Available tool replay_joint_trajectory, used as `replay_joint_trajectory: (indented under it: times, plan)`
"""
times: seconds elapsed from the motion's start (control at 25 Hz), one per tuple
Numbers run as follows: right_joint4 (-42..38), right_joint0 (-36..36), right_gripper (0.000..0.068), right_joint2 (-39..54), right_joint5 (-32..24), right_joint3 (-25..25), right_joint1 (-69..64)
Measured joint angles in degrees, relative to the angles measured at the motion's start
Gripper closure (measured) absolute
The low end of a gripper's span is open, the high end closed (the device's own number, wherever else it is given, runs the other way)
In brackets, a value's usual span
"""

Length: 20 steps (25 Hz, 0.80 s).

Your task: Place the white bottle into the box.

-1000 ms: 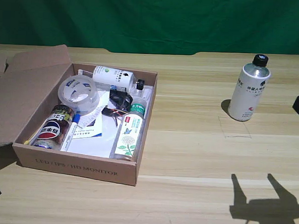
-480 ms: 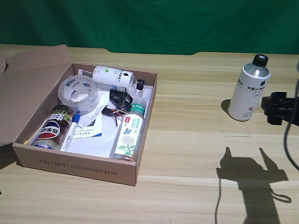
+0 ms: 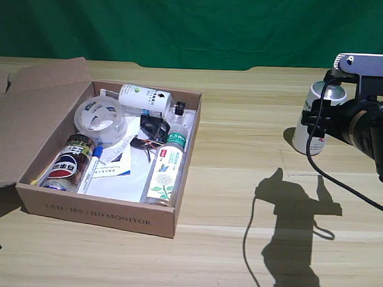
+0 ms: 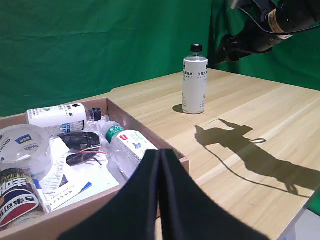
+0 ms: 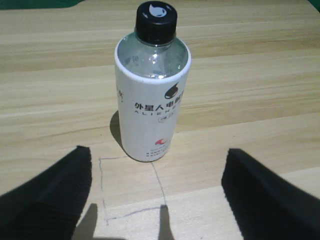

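Observation:
The white bottle (image 3: 305, 126) stands upright on the table at the exterior view's right, with a black cap and a silvery shoulder. It also shows in the left wrist view as the bottle (image 4: 194, 82). My right gripper (image 3: 321, 120) hangs close beside it, and the arm hides part of the bottle there. In the right wrist view the bottle (image 5: 152, 100) stands centred ahead of the open gripper (image 5: 156, 151). Its black fingers (image 5: 50, 200) are spread wide and touch nothing. The brown box (image 3: 99, 212) lies at the exterior view's left.
Inside the box lie a smaller white bottle (image 3: 146, 98), a tape roll (image 3: 101, 119), a green-capped clear bottle (image 3: 167, 168) and a cola can (image 3: 68, 165). The box flap (image 3: 27, 111) stands open on its left. A pencilled square (image 3: 302, 164) marks the table by the bottle.
My right arm has come in from the exterior view's right and now sits next to the white bottle. Its shadow has slid left across the table. The bottle has not moved.

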Motion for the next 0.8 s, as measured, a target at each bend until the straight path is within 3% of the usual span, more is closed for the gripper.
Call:
replay_joint_trajectory:
  times: [0.24,0.8]
  plan:
    - [-0.12,-0.99,0.0051,-2.5,8.4,-0.8,3.38]
    - [-0.64,-1.27,0.0085,-3.26,7.67,-4.58,5.15]
